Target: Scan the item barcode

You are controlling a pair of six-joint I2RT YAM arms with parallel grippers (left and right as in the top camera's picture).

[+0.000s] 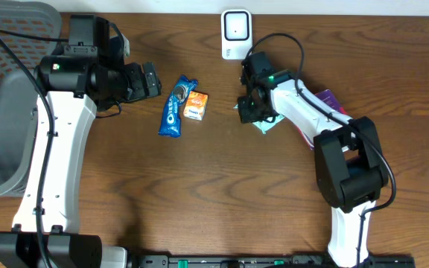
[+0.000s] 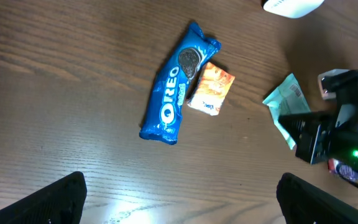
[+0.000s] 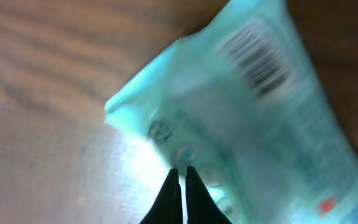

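Black fingers [image 3: 168, 202] of the right gripper [image 3: 181, 180] are seen pressed together, with only a thin line between them, and their tips are set against the lower part of a mint-green soft plastic packet [image 3: 260, 112]. Whether any film is caught between the tips cannot be told, since the wrist view is blurred. A black barcode [image 3: 257, 59] is printed near the upper end of that packet and is turned up towards the wrist camera. In the overhead view the packet is found on the dark brown wooden table [image 1: 214, 193], just below and slightly right of the white boxy barcode scanner [image 1: 234, 33] that stands at the far table edge, and it is largely covered by the right arm. A purple packet [image 1: 330, 99] is partly seen further right of the scanner, behind the same arm. The left gripper [image 1: 149, 80] is held with its fingers spread wide and nothing between them, well to the left of the scanner and above the table. A long blue Oreo biscuit packet [image 1: 176, 106] and a small orange packet [image 1: 195, 105] lie touching each other to the lower left of the scanner, the orange one being the nearer to it.
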